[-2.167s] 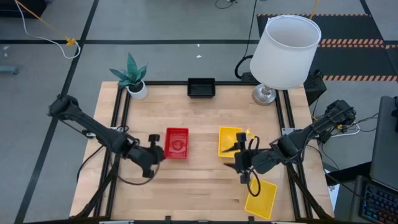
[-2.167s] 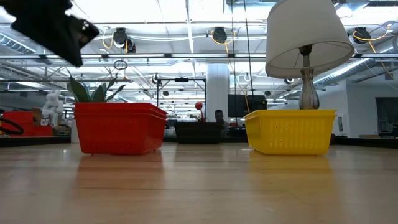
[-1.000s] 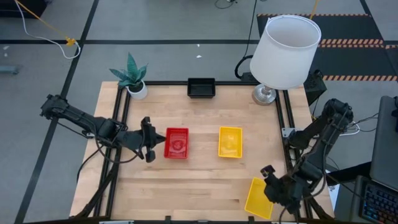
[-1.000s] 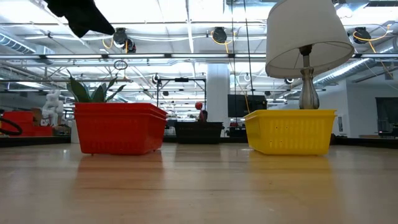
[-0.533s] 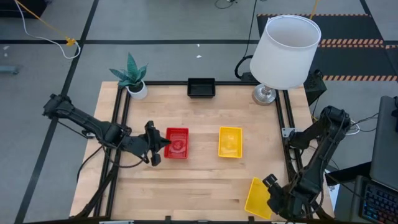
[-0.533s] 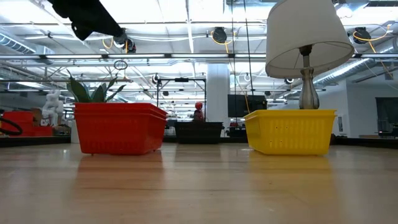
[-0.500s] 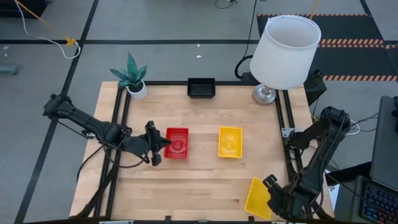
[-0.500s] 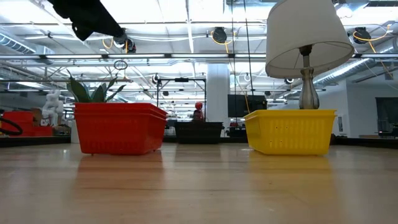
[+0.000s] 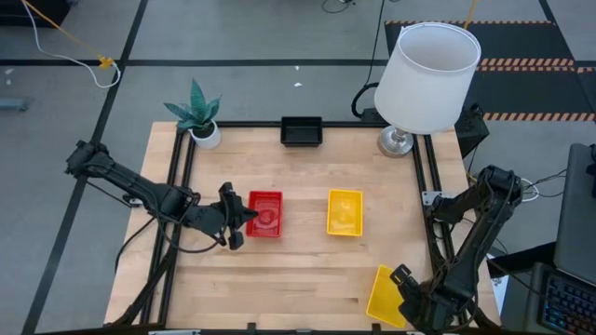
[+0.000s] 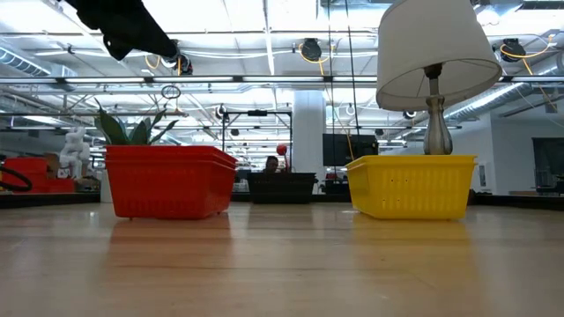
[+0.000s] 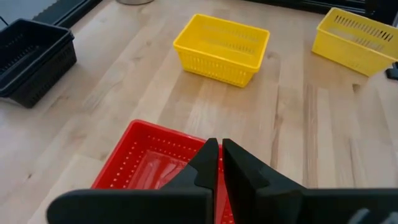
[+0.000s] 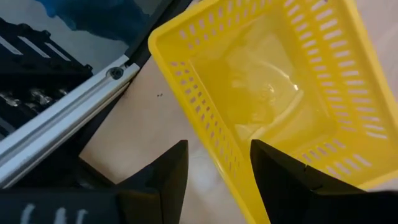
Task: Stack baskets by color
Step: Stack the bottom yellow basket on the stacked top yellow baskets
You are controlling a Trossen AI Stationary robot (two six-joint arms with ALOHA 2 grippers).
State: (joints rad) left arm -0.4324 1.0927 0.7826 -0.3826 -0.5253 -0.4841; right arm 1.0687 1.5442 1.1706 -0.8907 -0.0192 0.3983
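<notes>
Left gripper [image 9: 244,221] hangs above the table [image 9: 307,279] with its fingers [image 11: 208,163] pressed together, clenched on nothing; the red basket [image 9: 264,213] sits just ahead of its tip, partly under it in the left wrist view, not touched. Farther out past that red basket is a yellow basket [image 9: 345,212], upright on the wood, and off to one side at the far table edge a black basket [image 9: 301,131]. Right gripper [image 12: 217,163] is down at the near right corner of the table, fingers [image 12: 283,171] spread apart and straddling the rim wall of a second yellow basket [image 9: 387,296], one finger outside and one over the inside; the jaws stand apart with the wall between them, can't tell if the pads actually touch the wall. That basket lies skewed beside the table's frame rail [image 12: 74,127]. Low view: red and yellow baskets stand apart on the tabletop, left arm dark at the upper corner. White lamp [image 9: 426,76] and potted plant [image 9: 197,113] stand at the far corners, well away from both grippers.
</notes>
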